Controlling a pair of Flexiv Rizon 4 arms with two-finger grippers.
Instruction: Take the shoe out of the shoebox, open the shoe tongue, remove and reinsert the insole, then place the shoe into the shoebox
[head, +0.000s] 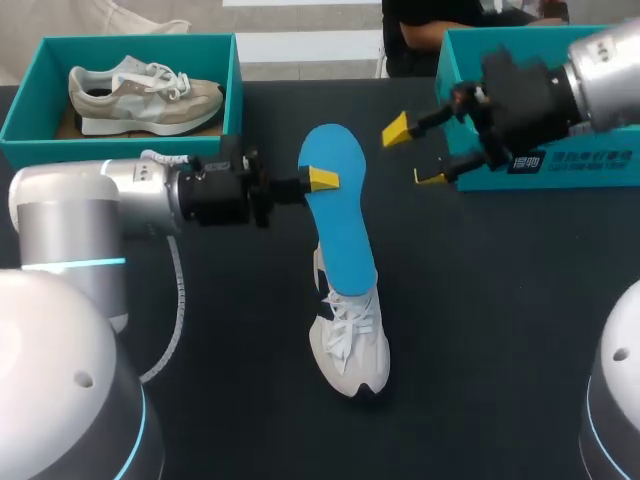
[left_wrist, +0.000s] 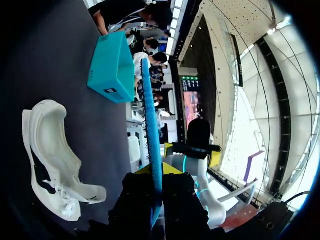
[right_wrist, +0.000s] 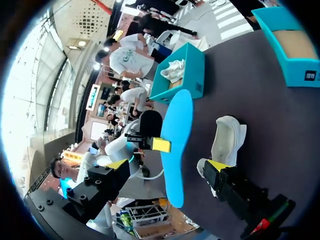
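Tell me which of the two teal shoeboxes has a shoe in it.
The left shoebox, behind the left arm: a beige sneaker lies in it. The right shoebox shows only bare floor.

two shoes (head: 350, 350) (head: 140, 92), two shoeboxes (head: 120, 42) (head: 560, 172), one insole (head: 338, 210), two pincers (head: 322, 180) (head: 414, 154).

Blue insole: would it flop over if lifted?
Probably light: the left tool holds the insole up by one edge. Likely fairly stiff: thin, yet it stands without drooping. May twist in that narrow pinch.
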